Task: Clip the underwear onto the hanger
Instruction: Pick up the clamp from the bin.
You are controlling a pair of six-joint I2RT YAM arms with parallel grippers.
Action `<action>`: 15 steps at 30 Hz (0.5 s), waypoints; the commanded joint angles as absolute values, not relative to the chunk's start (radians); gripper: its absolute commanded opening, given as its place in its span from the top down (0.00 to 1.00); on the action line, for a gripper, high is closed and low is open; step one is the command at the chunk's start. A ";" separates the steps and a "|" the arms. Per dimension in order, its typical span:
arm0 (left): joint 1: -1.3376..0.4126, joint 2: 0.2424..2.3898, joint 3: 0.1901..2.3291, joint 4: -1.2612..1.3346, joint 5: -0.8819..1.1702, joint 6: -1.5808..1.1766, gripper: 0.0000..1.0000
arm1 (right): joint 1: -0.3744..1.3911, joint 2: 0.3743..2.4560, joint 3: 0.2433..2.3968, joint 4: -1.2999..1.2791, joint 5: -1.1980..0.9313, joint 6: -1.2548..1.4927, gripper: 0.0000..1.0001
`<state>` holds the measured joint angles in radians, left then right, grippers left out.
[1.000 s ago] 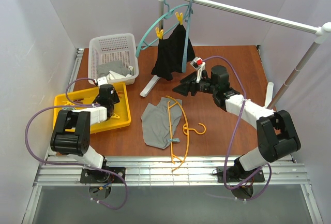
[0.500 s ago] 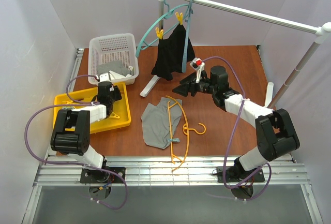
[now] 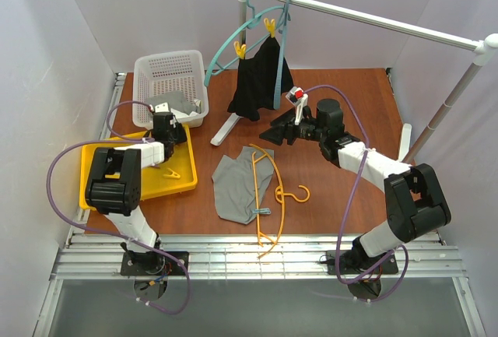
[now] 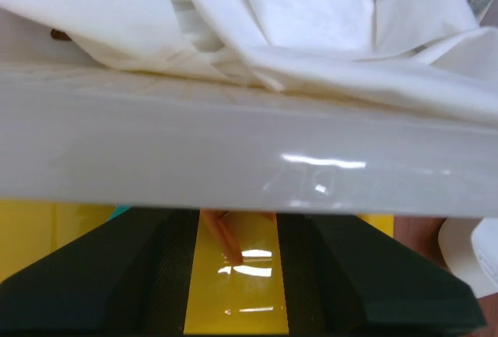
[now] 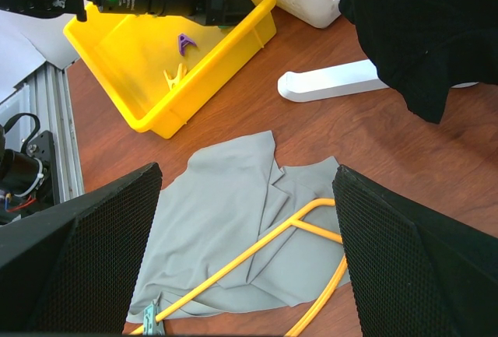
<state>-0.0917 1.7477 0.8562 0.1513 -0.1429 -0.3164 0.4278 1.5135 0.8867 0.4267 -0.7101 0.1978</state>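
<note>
Step judged: a clip is to be fetched from the tray (image 5: pixel 222 64) by the L fingers (image 4: pixel 167 267), then pinned over cloth and bar.

The underwear (image 3: pixel 232 185) is laid flat on the desk (image 3: pixel 373 96), near-middle, w/ the hanger (image 5: pixel 249 253) lying across its right part, hook pointed right. A small teal clip (image 3: pixel 262 212) appears to be set at the bar's near end already.

The L fingers are held at the tray's far rim, right up against the basket (image 3: pixel 167 64). A narrow gap is seen btwn them and nothing is clearly gripped. The R fingers (image 5: pixel 85 259) are spread wide & empty, hung over the desk just far-right of the cloth.

To be done well:
- The L fingers should be moved nearer, over the yellow clip (image 5: pixel 173 78) or purple clip (image 5: pixel 185 41) on the tray floor.
- They should be opened wider than the clip, then closed across its handle end so the mouth is sprung.
- Cloth edge & bar should be bitten together.
- The bar could be steadied by the R fingers, as thin plastic is likely to skid.

No brand, label or writing can be read anywhere.
</note>
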 commanded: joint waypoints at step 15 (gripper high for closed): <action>-0.120 1.671 0.781 0.008 -0.144 -0.324 0.75 | 0.433 1.542 0.916 0.466 -0.727 0.186 0.19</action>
<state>-0.1139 1.7081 0.8127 0.0639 -0.1558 -0.3206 0.4278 1.5311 0.8867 0.4286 -0.7113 0.1978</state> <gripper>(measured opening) 0.269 0.810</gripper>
